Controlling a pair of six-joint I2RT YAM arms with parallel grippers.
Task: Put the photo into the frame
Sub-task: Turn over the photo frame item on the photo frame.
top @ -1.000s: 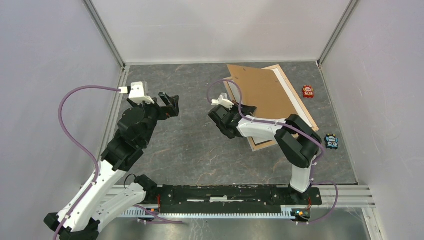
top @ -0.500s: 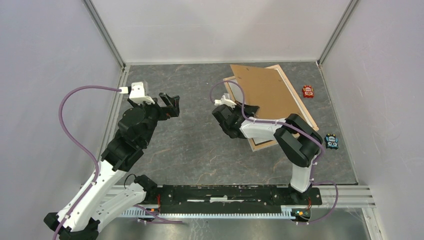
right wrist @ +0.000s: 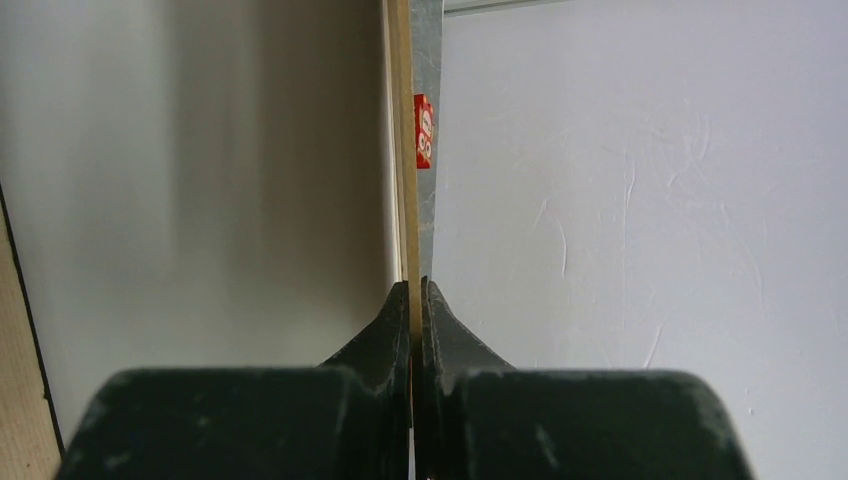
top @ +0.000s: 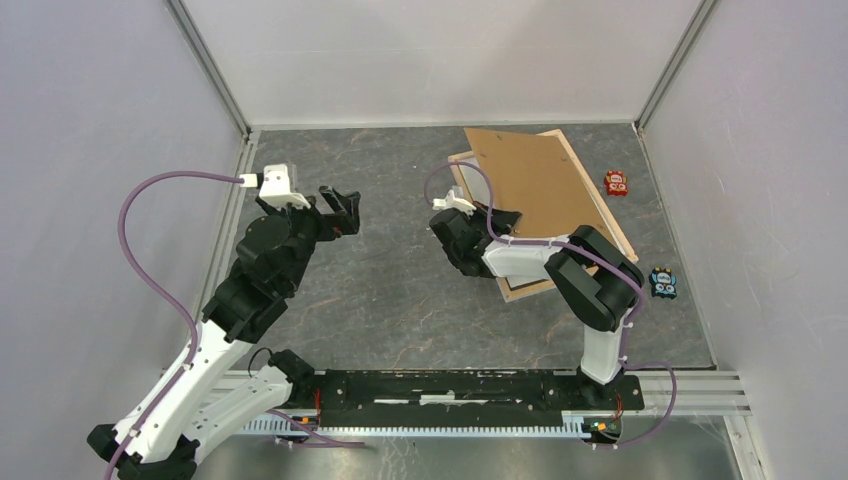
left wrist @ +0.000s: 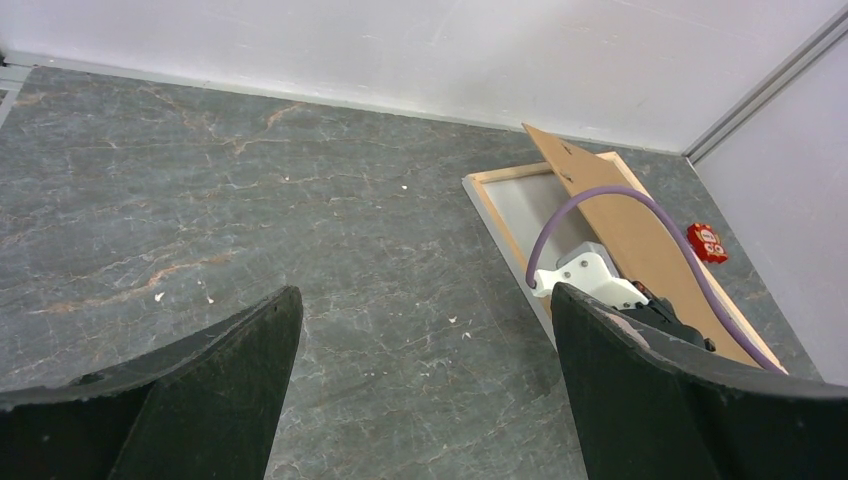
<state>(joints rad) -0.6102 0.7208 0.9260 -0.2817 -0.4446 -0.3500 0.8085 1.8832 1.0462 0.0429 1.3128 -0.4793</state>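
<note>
The dark fingers (right wrist: 385, 335) press together on a thin tan board (right wrist: 404, 150) seen edge-on (it runs straight up the view); beside it, a small red item (right wrist: 424, 130) lies on the grey bench (right wrist: 431, 60).

Frame (top: 522, 291), toys (top: 616, 183) on grey table (top: 400, 300)

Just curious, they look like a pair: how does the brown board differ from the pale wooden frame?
The board is brown, solid and tilted up, pinched by the right gripper; the frame is pale, narrow-railed and flat on the table. Both are rectangles of similar size.
</note>
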